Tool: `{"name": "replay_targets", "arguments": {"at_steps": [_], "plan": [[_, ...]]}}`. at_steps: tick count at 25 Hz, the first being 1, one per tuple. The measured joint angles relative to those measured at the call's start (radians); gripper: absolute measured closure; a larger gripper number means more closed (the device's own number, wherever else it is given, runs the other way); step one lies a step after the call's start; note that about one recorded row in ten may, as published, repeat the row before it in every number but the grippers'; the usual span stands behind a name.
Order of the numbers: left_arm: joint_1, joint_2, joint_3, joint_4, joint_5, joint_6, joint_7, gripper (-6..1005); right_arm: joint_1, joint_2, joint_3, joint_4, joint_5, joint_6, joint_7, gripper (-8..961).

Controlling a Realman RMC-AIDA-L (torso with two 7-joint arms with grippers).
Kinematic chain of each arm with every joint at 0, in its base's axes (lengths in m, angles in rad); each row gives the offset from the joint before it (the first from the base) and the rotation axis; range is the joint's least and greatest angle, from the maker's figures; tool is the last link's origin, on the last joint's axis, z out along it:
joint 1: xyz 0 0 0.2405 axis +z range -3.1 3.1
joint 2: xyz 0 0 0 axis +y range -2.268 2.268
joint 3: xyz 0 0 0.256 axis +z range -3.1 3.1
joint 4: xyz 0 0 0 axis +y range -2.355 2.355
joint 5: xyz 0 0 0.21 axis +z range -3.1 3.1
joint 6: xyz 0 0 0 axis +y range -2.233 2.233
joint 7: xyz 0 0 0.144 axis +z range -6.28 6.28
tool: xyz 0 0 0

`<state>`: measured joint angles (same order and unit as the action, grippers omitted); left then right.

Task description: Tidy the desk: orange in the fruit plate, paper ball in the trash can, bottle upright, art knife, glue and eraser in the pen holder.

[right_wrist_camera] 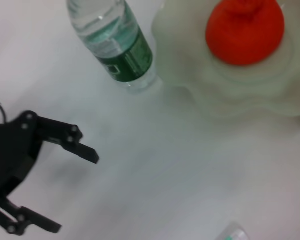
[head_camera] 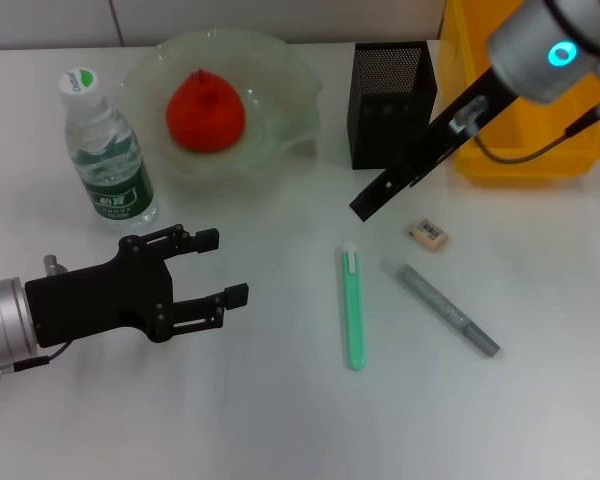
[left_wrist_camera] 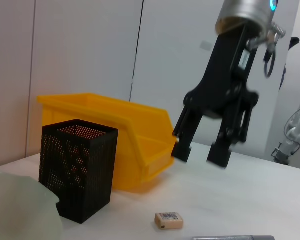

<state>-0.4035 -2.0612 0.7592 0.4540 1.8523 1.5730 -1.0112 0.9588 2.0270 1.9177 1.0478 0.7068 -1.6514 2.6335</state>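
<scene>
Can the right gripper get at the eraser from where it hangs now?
Probably yes. The right gripper hangs open well above the desk, with the eraser lying alone close by. The pen holder stands behind, the glue stick off to one side.

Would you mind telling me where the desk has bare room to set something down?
Bare desk lies between the left gripper and green art knife, and right of the glue stick. It is crowded around the eraser, below the open right gripper.
</scene>
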Motion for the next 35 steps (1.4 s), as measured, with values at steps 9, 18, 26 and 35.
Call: {"name": "replay_targets", "arguments": {"at_steps": [9, 18, 26, 35], "plan": [[0.004, 0.003, -0.004, 0.002, -0.002, -0.001, -0.002, 208, 0.049, 0.043, -0.087, -0.152, -0.017, 0.099, -0.002, 182], [0.012, 0.004, -0.014, 0.002, -0.003, -0.004, -0.010, 209, 0.063, 0.057, -0.224, -0.196, -0.028, 0.178, 0.032, 182], [0.014, 0.003, -0.014, -0.001, -0.003, -0.011, -0.011, 208, 0.096, 0.062, -0.381, -0.227, -0.022, 0.207, 0.116, 183], [0.013, -0.001, -0.014, -0.001, -0.002, -0.013, -0.011, 208, 0.117, 0.064, -0.424, -0.239, -0.018, 0.210, 0.170, 183]]}}
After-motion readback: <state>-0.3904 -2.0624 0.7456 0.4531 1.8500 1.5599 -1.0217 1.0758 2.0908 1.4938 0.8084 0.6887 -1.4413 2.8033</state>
